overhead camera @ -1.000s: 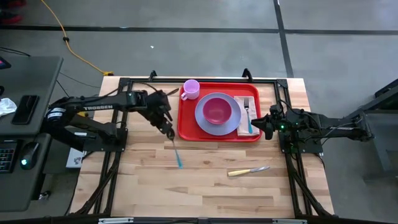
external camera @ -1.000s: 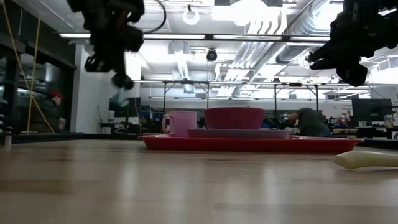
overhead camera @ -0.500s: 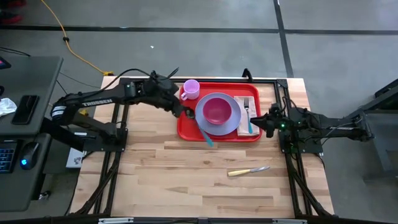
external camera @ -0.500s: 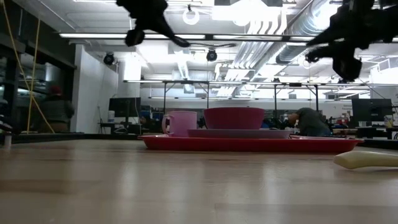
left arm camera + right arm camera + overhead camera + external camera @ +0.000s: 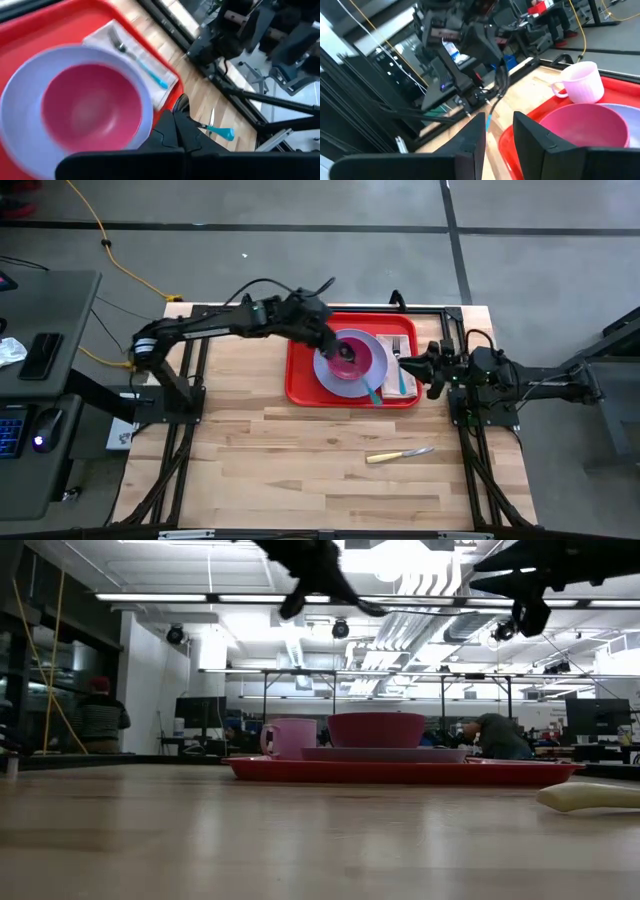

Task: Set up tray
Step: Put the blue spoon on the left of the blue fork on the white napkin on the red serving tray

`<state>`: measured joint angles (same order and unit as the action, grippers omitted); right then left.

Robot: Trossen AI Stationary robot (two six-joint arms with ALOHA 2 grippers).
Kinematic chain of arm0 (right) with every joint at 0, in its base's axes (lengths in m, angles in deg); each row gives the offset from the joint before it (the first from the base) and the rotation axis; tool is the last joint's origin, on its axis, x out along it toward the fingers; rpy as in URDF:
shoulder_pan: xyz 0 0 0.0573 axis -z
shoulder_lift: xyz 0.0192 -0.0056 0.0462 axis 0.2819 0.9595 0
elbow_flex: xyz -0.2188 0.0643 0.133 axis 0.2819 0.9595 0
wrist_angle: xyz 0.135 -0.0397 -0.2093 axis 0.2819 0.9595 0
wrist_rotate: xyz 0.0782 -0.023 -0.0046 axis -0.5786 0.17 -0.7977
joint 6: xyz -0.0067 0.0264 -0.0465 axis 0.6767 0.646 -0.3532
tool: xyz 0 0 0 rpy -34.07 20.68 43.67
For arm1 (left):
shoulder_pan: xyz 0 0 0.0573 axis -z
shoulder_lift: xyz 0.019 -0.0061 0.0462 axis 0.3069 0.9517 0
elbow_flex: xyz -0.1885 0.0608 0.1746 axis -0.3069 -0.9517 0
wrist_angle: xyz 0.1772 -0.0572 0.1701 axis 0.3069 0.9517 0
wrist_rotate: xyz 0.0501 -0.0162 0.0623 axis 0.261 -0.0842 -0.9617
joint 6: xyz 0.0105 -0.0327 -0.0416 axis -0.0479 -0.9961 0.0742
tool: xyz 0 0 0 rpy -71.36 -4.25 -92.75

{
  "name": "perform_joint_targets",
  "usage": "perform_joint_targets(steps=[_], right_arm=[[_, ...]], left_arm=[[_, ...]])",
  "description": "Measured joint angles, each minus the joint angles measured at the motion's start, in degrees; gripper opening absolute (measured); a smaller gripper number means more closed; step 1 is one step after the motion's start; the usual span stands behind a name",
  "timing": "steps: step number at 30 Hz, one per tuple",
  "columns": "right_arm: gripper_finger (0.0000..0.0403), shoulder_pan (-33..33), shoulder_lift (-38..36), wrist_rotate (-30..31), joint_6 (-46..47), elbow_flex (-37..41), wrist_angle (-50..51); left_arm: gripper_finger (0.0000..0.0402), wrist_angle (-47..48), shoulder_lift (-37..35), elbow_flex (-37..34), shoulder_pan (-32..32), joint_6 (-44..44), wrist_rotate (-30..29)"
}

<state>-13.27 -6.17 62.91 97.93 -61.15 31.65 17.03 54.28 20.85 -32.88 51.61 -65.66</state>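
A: Progress, left to right?

B: Red tray [image 5: 300, 385] at the far middle of the bench [image 5: 300, 470]. Already on it: pink mug [image 5: 291, 738] at the far left corner, lavender plate [image 5: 326, 370] with the magenta bowl [image 5: 352, 358] in the middle, tan napkin [image 5: 396, 376] at the right with a blue-handled fork [image 5: 142, 62] on top.

A: Still to do?

B: By the look of it, two pieces of cutlery. One in the air with the left arm, not yet set down. The yellow-handled knife [image 5: 398, 454] out on the bare bench, near side, well apart from the tray.

A: Left gripper?

B: Left gripper [image 5: 341, 352] above the bowl, clear of it. Jaws pinched fully together on a teal-handled utensil [image 5: 371, 387], a spoon, the head end in view just past the fingertips. Handle sticking out toward the plate's near-right edge, in mid-air.

A: And the right?

B: Right gripper [image 5: 408, 363] hovering just beside the tray's right rim, near the napkin. Jaws parted partway, nothing between them, touching nothing.
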Motion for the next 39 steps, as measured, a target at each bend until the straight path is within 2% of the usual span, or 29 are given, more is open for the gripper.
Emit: perform_joint_targets(steps=[5,12,18,24,34,39], right_arm=[[0.0078,0.0,5.6,0.1,-4.4,-5.5,3.4],[0.0078,0.0,11.6,3.2,-6.9,-19.1,24.2],[0.0078,0.0,16.3,6.1,-3.5,-30.4,41.0],[0.0078,0.0,21.8,5.9,2.2,-36.5,51.6],[0.0081,0.0,29.5,4.2,2.5,-37.7,54.7],[0.0108,0.0,30.7,3.7,2.3,-37.7,54.3]], left_arm=[[0.0006,1.0,7.0,9.4,0.0,2.0,2.6],[0.0006,3.0,14.0,19.0,-1.0,3.4,4.8],[0.0006,3.2,17.4,22.8,-2.0,3.7,5.6],[0.0006,1.1,19.2,23.6,-2.4,3.4,5.8],[0.0006,-1.5,20.4,23.6,-2.5,3.4,4.2],[0.0006,-1.8,21.0,23.8,-3.1,3.4,4.7]])
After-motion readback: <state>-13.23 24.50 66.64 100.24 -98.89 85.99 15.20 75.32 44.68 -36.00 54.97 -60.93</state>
